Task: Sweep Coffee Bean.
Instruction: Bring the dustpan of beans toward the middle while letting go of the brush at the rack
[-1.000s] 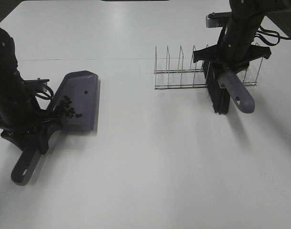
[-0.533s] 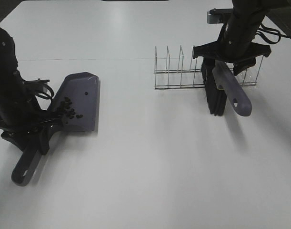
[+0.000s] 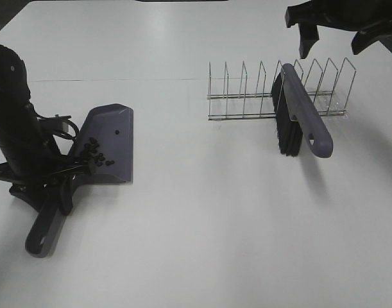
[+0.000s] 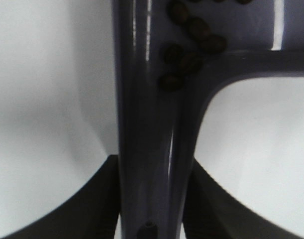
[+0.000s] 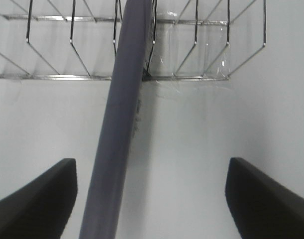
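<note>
Purple plastic made up the dustpan (image 3: 109, 144), and the coffee beans (image 3: 93, 149) lay inside it, near its handle. The left claw (image 4: 151, 199) was clamped on that handle. The brush (image 3: 297, 119) leaned in the wire rack (image 3: 247, 96) on the worktop (image 3: 215, 224). The right claw (image 3: 340, 25) hung above the rack, its fingers wide apart.

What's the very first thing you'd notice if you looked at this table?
Probably the purple dustpan on the left, with a little heap of dark coffee beans sitting in it while the left gripper clamps its handle. Next, the brush on the right, propped in the wire rack with its black bristles hanging out toward the front. The right gripper hangs open above it, holding nothing.
</note>
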`<state>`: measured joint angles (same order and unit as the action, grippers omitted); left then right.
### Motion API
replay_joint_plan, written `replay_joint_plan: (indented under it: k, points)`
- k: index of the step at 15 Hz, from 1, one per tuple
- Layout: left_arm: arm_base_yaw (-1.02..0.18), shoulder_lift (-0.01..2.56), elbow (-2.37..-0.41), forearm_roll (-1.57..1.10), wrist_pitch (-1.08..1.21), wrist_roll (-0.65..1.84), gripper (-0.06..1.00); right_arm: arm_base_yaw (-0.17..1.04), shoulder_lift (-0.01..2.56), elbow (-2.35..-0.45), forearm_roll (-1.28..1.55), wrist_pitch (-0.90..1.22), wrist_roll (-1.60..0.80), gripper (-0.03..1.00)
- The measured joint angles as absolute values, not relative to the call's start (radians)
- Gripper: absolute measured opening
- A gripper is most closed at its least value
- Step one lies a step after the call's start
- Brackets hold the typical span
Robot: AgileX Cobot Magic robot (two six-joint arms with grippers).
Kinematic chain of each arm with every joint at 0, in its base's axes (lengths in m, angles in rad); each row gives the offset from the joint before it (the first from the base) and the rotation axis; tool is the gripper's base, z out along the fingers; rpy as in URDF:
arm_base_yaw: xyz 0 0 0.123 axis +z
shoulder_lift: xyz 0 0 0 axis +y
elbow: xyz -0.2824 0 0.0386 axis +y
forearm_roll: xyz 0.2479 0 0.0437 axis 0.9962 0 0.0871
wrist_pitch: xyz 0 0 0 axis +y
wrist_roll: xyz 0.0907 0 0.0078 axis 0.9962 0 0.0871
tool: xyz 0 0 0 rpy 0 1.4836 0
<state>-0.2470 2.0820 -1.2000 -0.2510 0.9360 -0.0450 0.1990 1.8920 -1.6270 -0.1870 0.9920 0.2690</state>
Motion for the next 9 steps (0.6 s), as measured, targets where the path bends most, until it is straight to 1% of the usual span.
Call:
replay_joint_plan:
  k: [2,4,6,7,8,9]
  points:
    - [-0.247,2.091,-1.208,-0.267,0.923,-0.045,0.32,0.199,1.855,-1.608,-0.188,1.053,0.228,0.72]
    - [-0.247,2.092,-1.208,-0.272,0.919,-0.045,0.32,0.199,1.819,-1.551,-0.187,1.059,0.214,0.72]
    - [-0.247,2.092,-1.208,-0.284,0.914,-0.033,0.32,0.199,1.748,-1.437,-0.187,1.039,0.21,0.72]
    - [-0.247,2.092,-1.208,-0.293,0.909,-0.029,0.35,0.199,1.71,-1.375,-0.184,1.009,0.21,0.72]
    - [-0.247,2.092,-1.209,-0.313,0.909,-0.025,0.46,0.199,1.669,-1.317,-0.175,0.975,0.21,0.72]
    - [-0.247,2.091,-1.211,-0.324,0.91,-0.022,0.61,0.199,1.618,-1.254,-0.16,0.945,0.21,0.72]
